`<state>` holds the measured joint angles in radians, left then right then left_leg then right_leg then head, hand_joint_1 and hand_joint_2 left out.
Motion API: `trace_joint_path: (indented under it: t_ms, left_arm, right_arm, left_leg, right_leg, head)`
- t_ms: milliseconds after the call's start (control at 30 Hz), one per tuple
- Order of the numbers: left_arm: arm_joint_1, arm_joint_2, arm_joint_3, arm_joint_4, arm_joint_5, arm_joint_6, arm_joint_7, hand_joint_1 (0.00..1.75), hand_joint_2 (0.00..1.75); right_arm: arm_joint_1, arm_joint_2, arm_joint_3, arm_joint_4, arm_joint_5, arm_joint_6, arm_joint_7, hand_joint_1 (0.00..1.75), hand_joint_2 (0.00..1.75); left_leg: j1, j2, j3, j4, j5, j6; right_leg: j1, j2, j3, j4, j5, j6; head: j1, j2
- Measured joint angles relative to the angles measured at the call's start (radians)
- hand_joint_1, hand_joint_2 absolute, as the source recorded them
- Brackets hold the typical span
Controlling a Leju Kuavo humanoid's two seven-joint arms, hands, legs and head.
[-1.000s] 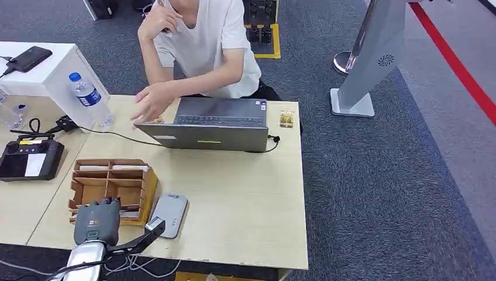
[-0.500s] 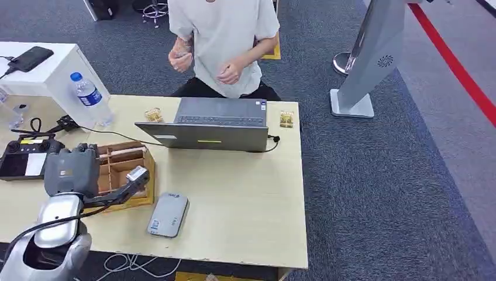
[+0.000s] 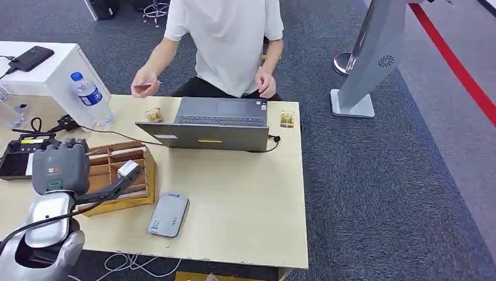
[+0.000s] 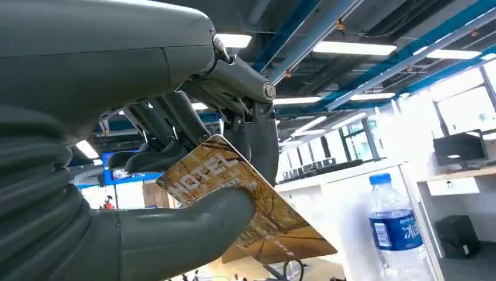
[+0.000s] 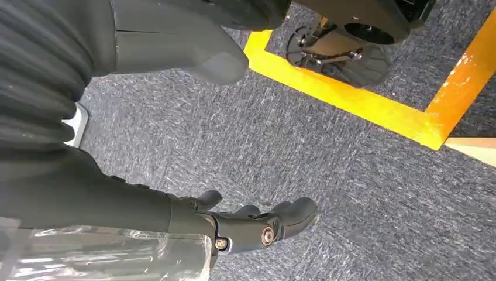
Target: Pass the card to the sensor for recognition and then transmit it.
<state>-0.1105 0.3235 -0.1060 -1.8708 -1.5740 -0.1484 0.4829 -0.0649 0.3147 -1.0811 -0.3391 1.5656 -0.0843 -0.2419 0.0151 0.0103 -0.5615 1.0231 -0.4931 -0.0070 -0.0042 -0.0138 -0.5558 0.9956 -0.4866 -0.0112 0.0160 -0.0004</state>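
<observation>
My left hand is raised over the left side of the table, above the near-left corner of a wooden card box. It pinches a brown and orange card, printed "MOTEL", between the thumb and the fingers. The grey flat sensor lies on the table to the right of the box, near the front edge and apart from the hand. My right hand hangs above the carpet floor, its fingers apart from the thumb and holding nothing.
A person sits behind the table, one hand holding a small card. A laptop sits at the far edge, a water bottle and a black controller at the left. Two small jars flank the laptop.
My left hand has risen from the table's front edge and moved left and away, over the wooden box. The box has shifted slightly. The person has straightened up and drawn the arm back.
</observation>
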Motion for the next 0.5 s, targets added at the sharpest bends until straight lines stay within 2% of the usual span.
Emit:
trace_joint_path:
  t_ms: [500]
  left_arm:
    - [0.001,0.014,0.025,0.000,0.000,0.002,0.001,1.75,1.75]
  right_arm:
    - [0.000,0.000,0.013,0.006,0.000,-0.001,-0.002,0.00,1.75]
  left_leg:
    - [0.000,0.000,0.000,0.000,0.000,0.000]
  right_leg:
    - [0.000,0.000,0.000,0.000,0.000,0.000]
  head:
    - [0.000,0.000]
